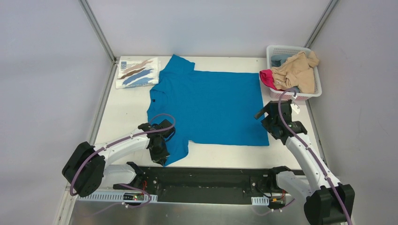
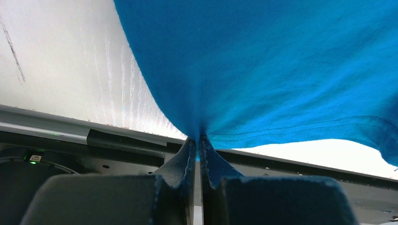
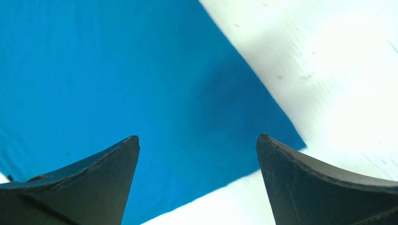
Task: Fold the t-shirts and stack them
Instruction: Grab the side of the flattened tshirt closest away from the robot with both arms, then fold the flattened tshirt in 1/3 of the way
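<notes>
A bright blue collared t-shirt [image 1: 211, 105] lies spread flat on the white table, collar to the left. My left gripper [image 1: 160, 154] is shut on its near left sleeve; in the left wrist view the blue cloth [image 2: 263, 65] is pinched between the closed fingertips [image 2: 199, 140]. My right gripper [image 1: 272, 123] is open and empty, hovering over the shirt's near right corner [image 3: 263, 126], jaws wide apart [image 3: 197, 138]. A folded white shirt with brown and blue brushstrokes [image 1: 137, 72] lies at the back left. Beige [image 1: 295, 70], pink [image 1: 267, 78] and pale-blue [image 1: 278, 60] shirts sit in the basket.
A white mesh basket [image 1: 318, 91] stands at the back right corner. Grey walls enclose the table on three sides. A black rail [image 1: 202, 180] carrying the arm bases runs along the near edge.
</notes>
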`<state>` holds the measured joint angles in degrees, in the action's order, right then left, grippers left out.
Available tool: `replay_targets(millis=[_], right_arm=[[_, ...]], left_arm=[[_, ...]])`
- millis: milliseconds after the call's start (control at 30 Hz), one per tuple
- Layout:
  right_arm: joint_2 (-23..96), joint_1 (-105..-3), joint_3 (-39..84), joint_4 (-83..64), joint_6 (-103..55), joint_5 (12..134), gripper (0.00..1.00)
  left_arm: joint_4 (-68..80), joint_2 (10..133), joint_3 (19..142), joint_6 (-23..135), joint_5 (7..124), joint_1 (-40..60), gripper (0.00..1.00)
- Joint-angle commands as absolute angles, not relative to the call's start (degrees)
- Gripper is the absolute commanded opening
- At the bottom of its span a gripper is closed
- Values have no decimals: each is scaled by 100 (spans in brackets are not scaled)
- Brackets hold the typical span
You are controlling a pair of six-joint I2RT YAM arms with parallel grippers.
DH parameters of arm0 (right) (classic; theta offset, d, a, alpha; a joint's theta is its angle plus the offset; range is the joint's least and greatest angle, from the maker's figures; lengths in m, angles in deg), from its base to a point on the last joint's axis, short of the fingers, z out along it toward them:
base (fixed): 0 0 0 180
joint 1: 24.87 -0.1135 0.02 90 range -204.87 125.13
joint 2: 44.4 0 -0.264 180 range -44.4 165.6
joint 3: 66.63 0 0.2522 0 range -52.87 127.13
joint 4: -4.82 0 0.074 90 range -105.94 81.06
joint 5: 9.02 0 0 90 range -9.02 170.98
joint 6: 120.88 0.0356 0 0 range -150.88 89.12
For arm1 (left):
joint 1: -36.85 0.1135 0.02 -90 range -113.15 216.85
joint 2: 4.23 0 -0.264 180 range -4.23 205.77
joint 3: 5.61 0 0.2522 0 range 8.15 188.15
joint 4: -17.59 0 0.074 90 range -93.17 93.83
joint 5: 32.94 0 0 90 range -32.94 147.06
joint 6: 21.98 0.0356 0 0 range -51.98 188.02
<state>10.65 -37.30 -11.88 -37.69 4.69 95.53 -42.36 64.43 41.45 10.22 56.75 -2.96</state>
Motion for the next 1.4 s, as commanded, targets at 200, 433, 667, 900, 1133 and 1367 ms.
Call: replay_targets(millis=[200, 433, 667, 900, 1133, 1367], right_arm=[[719, -3527, -1945, -5138, 1741, 9661, 96], [443, -3512, -2698, -4564, 2348, 9888, 77], [997, -3509, -2975, -3936, 2364, 9856, 47], [1050, -3515, -2988, -3741, 2275, 9893, 6], [1121, -3507, -2457, -3696, 1627, 9487, 0], [1857, -3511, -1504, -3733, 958, 8849, 0]], left_arm=[[-4003, 5645, 4382, 1348, 5433, -340, 0], [-3939, 5126, 4437, 1359, 5422, -340, 0], [-3795, 5030, 4492, 1279, 5375, -340, 0], [-3538, 5169, 4755, 1427, 5286, -337, 0], [-3217, 5629, 5502, 1977, 5022, -331, 0], [-2950, 6215, 6354, 2372, 4705, -132, 0]])
